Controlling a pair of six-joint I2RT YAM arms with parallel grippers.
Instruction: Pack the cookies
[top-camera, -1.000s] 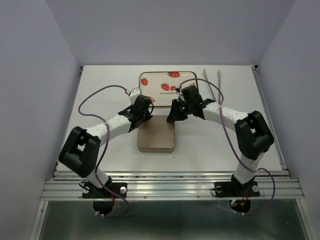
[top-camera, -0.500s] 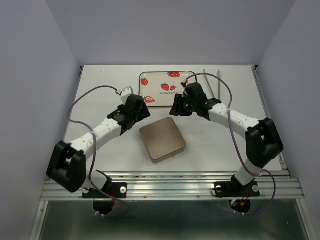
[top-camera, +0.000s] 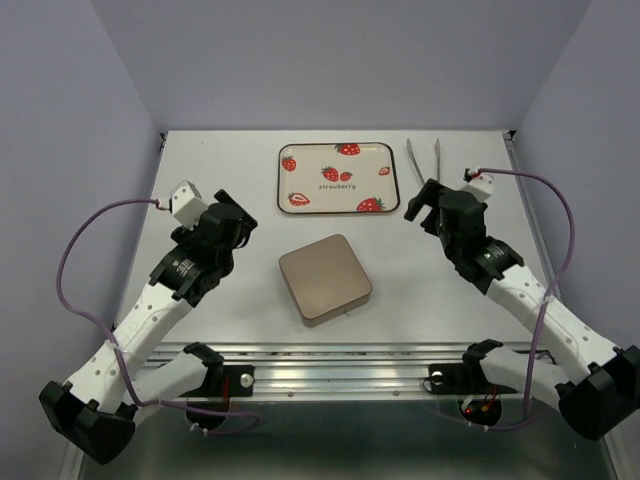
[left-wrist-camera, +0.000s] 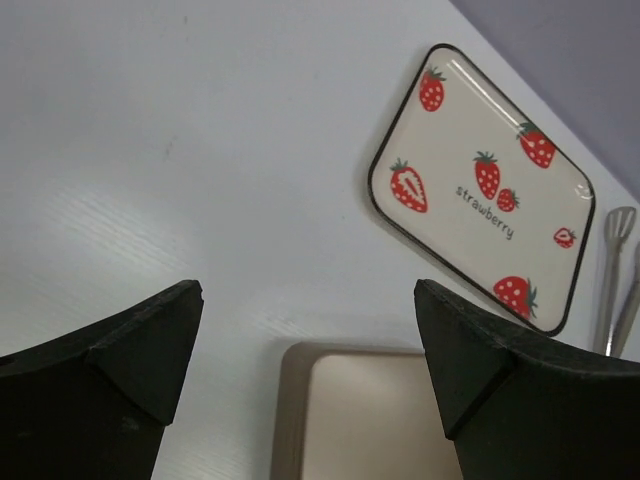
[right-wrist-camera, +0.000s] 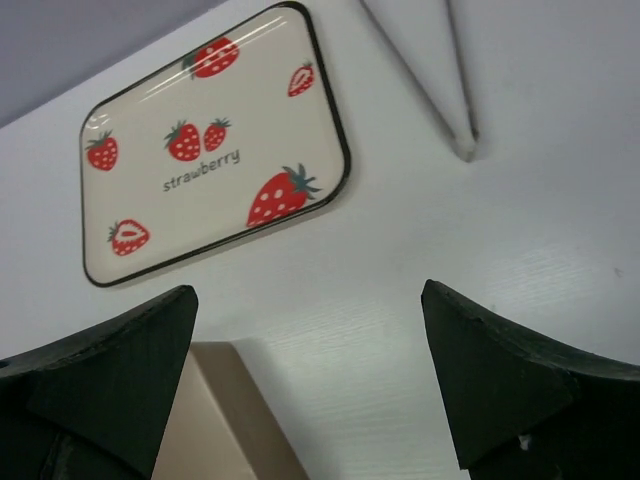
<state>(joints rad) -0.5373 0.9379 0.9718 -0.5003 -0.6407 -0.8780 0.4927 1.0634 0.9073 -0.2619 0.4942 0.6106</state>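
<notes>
At the middle of the top view sits a shut tan box (top-camera: 325, 280). No cookies show, and the strawberry tray (top-camera: 318, 158) above it is bare, so they are likely packed inside. The left gripper (left-wrist-camera: 308, 290) and right gripper (right-wrist-camera: 308, 292) are wide open and hold nothing. The job looks done.

Your square tan box (top-camera: 325, 280) is sitting at six o'clock of the cream strawberry-printed tray (top-camera: 372, 165), metal tongs (top-camera: 424, 162) lying at three.
</notes>
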